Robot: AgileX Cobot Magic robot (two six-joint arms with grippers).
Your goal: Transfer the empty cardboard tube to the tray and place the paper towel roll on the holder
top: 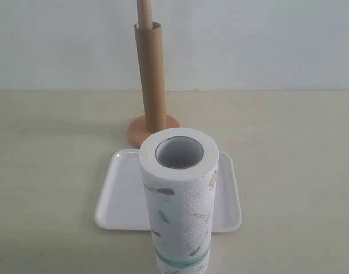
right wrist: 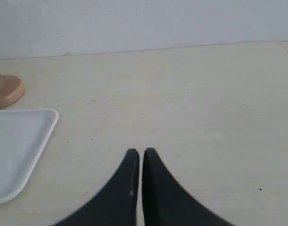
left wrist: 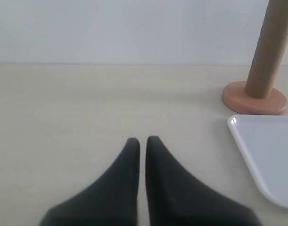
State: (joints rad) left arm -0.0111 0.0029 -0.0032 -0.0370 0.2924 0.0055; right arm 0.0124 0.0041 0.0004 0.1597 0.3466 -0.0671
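The brown cardboard tube (top: 151, 80) stands upright over the pole of the wooden holder (top: 135, 130), whose pole tip (top: 144, 12) pokes out above it. In front lies the white tray (top: 118, 200). The paper towel roll (top: 180, 200) stands upright at the tray's near edge, hollow core facing up. Neither gripper shows in the exterior view. My left gripper (left wrist: 143, 140) is shut over bare table, left of the tray (left wrist: 271, 155) and holder base (left wrist: 254, 98), tube (left wrist: 270, 47) above. My right gripper (right wrist: 139, 151) is shut over bare table, right of the tray (right wrist: 16, 150).
A pale wall runs behind the beige table (top: 294, 148). The holder base (right wrist: 4, 92) shows at the edge of the right wrist view.
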